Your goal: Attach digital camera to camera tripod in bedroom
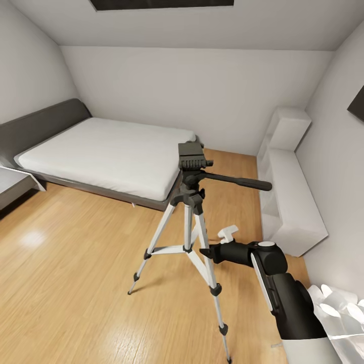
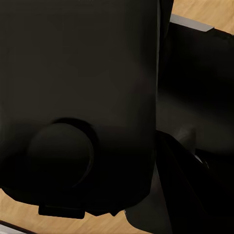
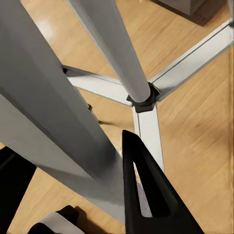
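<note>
Bedroom [image 1: 202, 91]: white walls, sloped ceiling, light wood floor [image 1: 65, 283], grey bed [image 1: 108, 151] with white mattress at back left, white shelf unit [image 1: 290, 202] along the right wall.

Camera tripod [image 1: 189, 217] stands upright on the floor mid-room, in front of the bed's foot corner. Three silver legs spread, dark head on top with nothing mounted on its plate, black pan handle [image 1: 237, 181] sticking out toward the shelf side.

Right arm [image 1: 283, 288] reaches in from lower right. Right gripper [image 1: 208, 253] sits right at the near tripod leg, below the head, around brace height. From the right wrist view one black finger [image 3: 146, 195] lies just beside a silver leg [image 3: 53, 122], with the centre brace hub [image 3: 144, 102] beyond it. Jaw spread: cannot tell, only one finger is clear.

Left wrist view: a dark black body [image 2: 78, 97] blocks the lens, with slivers of wood floor at the edges. Left gripper state: cannot tell.
</note>
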Robot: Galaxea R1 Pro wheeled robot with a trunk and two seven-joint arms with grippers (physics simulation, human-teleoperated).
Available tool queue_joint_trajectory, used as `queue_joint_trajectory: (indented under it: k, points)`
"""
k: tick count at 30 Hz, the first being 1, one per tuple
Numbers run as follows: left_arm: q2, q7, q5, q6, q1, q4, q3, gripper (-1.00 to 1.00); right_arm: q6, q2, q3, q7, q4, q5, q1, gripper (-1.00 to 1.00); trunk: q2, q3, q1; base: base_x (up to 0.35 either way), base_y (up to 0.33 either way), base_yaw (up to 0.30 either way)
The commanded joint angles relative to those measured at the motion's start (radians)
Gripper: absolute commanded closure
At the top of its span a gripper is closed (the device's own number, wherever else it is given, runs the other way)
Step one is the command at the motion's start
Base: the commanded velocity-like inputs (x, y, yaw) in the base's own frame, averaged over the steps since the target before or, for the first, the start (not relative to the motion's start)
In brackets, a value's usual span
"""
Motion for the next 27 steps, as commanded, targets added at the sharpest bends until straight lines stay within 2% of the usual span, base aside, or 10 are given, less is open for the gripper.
queue_joint_trajectory:
  k: [1, 3, 14, 22, 27]
  points:
    - [0.0, -0.005, 0.008, -0.003, -0.001, 0.001, -0.008, 1.0, 0.0, 0.001, -0.001, 0.005, -0.001, 0.014, -0.001, 1.0, -0.002, -0.002, 0.001, 0.0, 0.0, 0.0]
    - [-0.006, 0.001, 0.015, -0.011, 0.0, 0.013, -0.02, 1.0, -0.007, -0.002, 0.005, 0.001, 0.011, 0.01, 0.0, 1.0, -0.002, -0.002, 0.001, 0.0, 0.0, 0.0]
    - [0.012, 0.014, 0.007, -0.001, 0.0, 0.024, -0.005, 1.0, -0.009, -0.003, 0.007, -0.002, 0.023, 0.019, 0.0, 1.0, -0.002, -0.002, 0.001, 0.0, 0.0, 0.0]
    - [0.014, 0.014, 0.004, -0.003, 0.0, 0.013, 0.001, 1.0, -0.009, -0.002, 0.007, 0.0, 0.023, 0.023, 0.0, 1.0, -0.002, -0.002, 0.001, 0.0, 0.0, 0.0]
    - [0.03, 0.015, 0.004, 0.004, 0.0, -0.01, 0.002, 1.0, -0.009, -0.002, 0.007, 0.002, 0.023, 0.026, 0.0, 1.0, -0.002, -0.002, 0.001, 0.0, 0.0, 0.0]
